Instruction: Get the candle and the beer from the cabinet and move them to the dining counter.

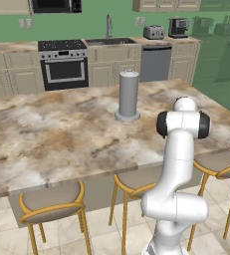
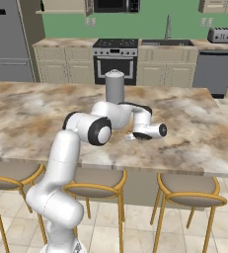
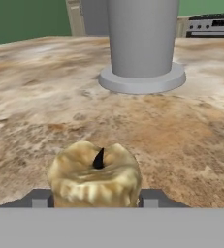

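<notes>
One candle between gripper fingertips, above dining counter.

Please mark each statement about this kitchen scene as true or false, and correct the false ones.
1. The candle sits between the gripper fingertips. True.
2. The candle is inside a wall cabinet. False: it is over the dining counter.
3. A grey cylinder stands upright on the dining counter. True.
4. The grey cylinder lies on its side. False: it stands on its round base.
5. The stools have yellow legs. True.
</notes>
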